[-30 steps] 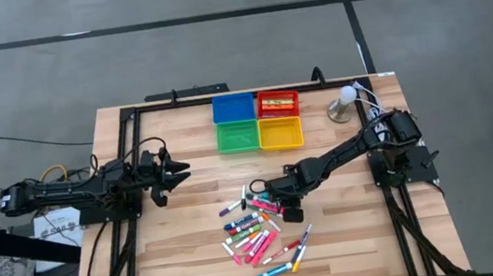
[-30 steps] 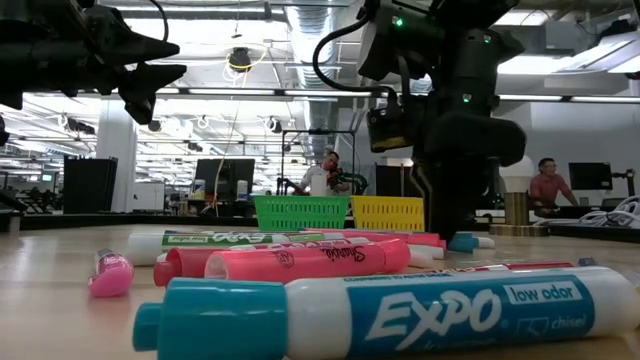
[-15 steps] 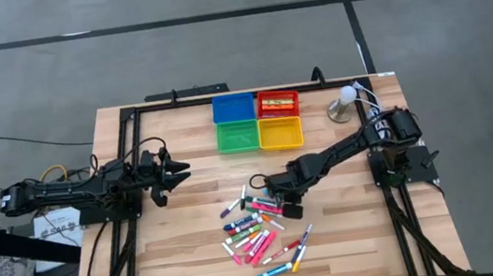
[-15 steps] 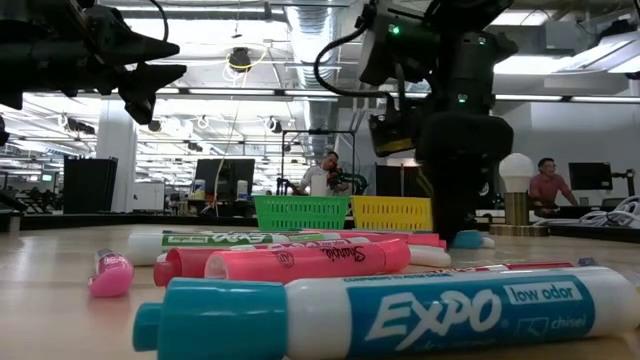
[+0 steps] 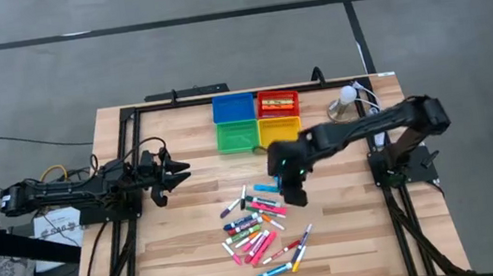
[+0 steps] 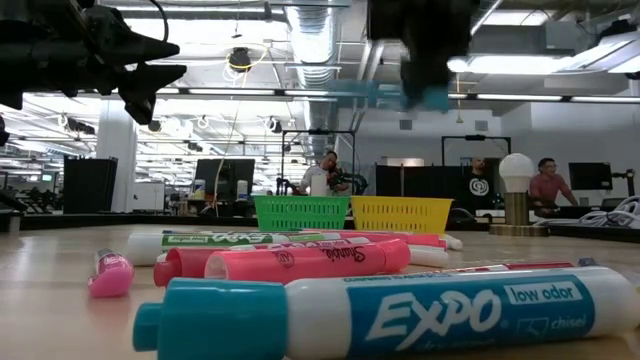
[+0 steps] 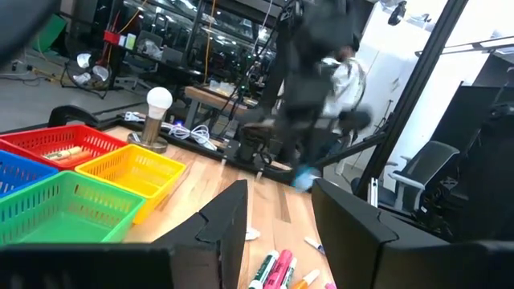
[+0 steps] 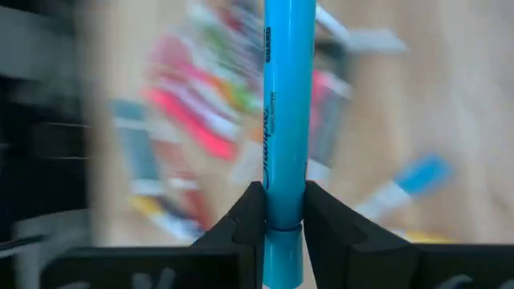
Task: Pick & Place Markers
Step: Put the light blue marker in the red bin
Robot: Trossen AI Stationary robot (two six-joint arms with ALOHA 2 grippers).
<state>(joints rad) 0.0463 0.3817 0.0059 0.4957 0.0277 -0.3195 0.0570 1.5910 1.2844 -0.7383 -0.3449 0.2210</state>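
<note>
Blue is the marker (image 8: 287, 112) that the right gripper (image 8: 283, 210) has pinched between its 2 fingers (image 8: 247, 217), which are almost fully closed on the barrel. Its long axis runs crosswise to the way the gripper points, and the grip sits near 1 end. In the high view this gripper (image 5: 292, 187) is above the upper right edge of the marker pile (image 5: 259, 227), between the pile and the yellow tray (image 5: 280, 133). In the low view the marker (image 6: 432, 96) shows as a blurred blue shape lifted well above the table (image 5: 185, 249).

Relative to the pile, the 4 trays lie farther up the table in a square block: blue tray (image 5: 233, 109), red tray (image 5: 277, 104), green tray (image 5: 237, 137) and yellow tray. Some objects lie in the red tray; I cannot tell what they are. I cannot see anything in the other 3.

The left gripper (image 5: 173, 170) waits well to the left of the pile, its fingers (image 7: 230, 218) partly apart and holding nothing.
</note>
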